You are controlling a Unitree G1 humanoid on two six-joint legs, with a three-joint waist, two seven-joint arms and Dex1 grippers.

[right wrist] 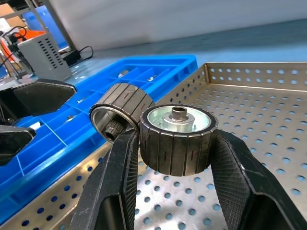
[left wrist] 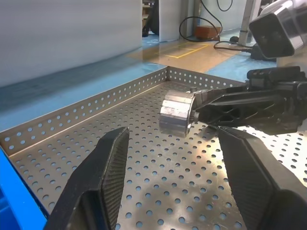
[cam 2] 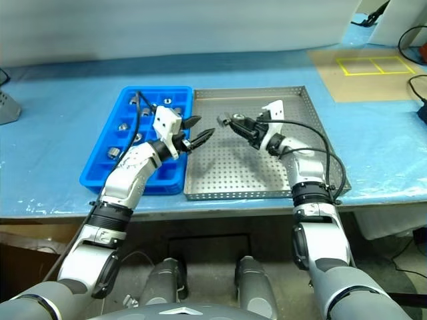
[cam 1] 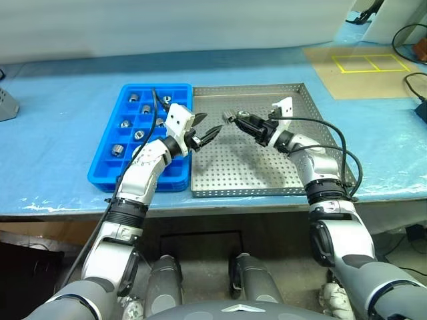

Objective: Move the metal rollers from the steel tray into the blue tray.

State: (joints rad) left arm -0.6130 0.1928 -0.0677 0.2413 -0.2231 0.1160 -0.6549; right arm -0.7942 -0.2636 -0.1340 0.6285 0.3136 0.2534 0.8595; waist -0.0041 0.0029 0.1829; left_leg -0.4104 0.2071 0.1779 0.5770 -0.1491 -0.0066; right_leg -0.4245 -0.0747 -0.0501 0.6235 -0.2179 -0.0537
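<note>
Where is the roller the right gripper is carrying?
In the head views the roller sits in the right gripper, above the steel tray, facing the open left gripper.

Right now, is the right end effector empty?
No, in the right wrist view its fingers clamp two metal rollers side by side above the steel tray.

Blue sheet (cam 1: 60, 107) covers my worktable, a pale wall behind it. Brown floor patch (cam 1: 360, 70) with yellow tape squares (cam 1: 371, 63); black cables (cam 1: 407, 37) nearby.
</note>
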